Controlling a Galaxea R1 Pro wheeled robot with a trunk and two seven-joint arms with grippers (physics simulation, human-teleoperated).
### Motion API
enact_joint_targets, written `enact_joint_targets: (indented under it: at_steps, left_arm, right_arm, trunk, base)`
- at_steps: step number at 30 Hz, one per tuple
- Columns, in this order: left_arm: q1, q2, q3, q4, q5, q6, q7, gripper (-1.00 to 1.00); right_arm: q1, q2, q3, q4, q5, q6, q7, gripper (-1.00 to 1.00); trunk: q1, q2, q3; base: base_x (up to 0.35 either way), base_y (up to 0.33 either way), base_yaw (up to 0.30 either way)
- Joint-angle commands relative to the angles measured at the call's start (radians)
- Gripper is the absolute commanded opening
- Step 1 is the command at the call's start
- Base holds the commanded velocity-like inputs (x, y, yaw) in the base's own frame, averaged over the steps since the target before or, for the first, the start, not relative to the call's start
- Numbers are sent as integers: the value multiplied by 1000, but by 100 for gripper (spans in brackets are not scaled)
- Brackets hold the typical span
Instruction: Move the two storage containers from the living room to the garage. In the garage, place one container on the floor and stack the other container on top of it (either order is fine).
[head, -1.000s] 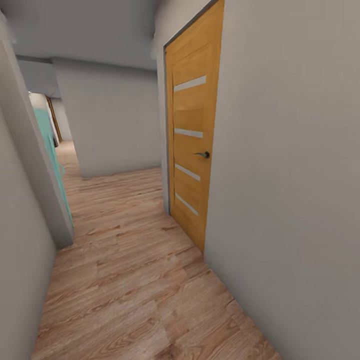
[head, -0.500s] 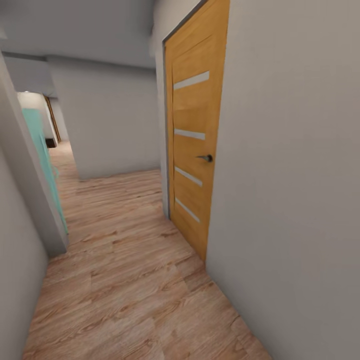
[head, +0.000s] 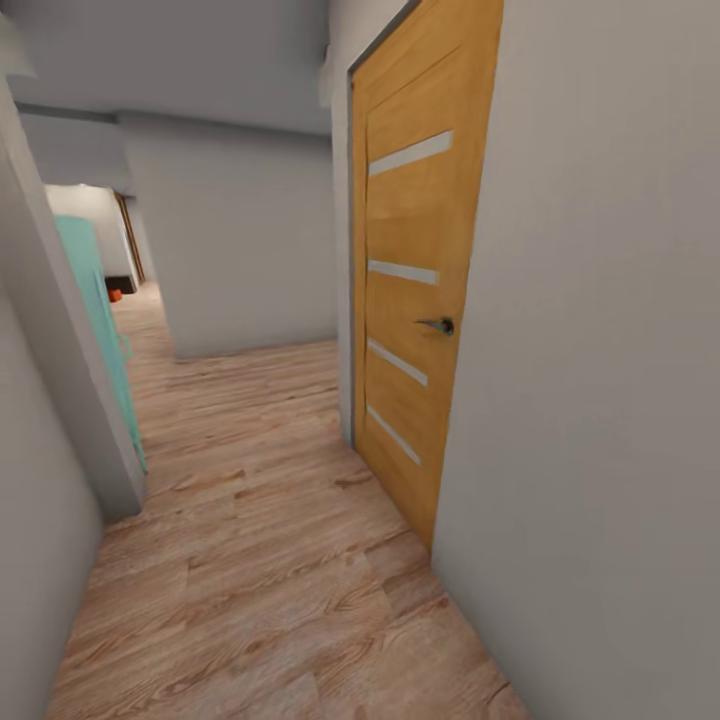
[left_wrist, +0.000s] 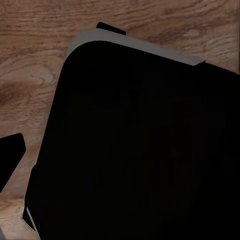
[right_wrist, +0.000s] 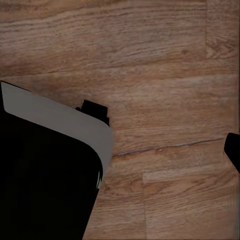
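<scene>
Head view: a narrow hallway with a pale wood-plank floor (head: 260, 560) and grey walls; a honey-brown door (head: 415, 290) with four pale slats and a dark handle (head: 437, 325) stands shut. Far down the hall beyond the door, past a teal panel (head: 95, 310), sits a small orange-red speck (head: 116, 295), possibly one storage container, too small to give its long axis or heading. Both wrist views look down on plank floor and the robot's black, grey-edged body (left_wrist: 145, 150); whether either gripper is open or closed cannot be told.
</scene>
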Motion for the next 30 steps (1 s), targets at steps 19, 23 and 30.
enact_joint_targets:
  at_steps: [19,23,30]
  left_arm:
    - [0,-2,6,0,-1,-2,1,100]
    - [0,-2,7,0,-1,-2,1,100]
    - [0,-2,6,-1,-1,-2,1,100]
  right_arm:
    - [-1,0,9,3,-8,-9,-2,100]
    - [-1,0,9,3,-9,-9,-1,100]
    - [-2,0,8,3,-9,-8,0,100]
  trunk:
    - [1,0,-1]
    - [1,0,-1]
    - [1,0,-1]
  base:
    - [321,0,280]
    - [322,0,281]
    - [321,0,273]
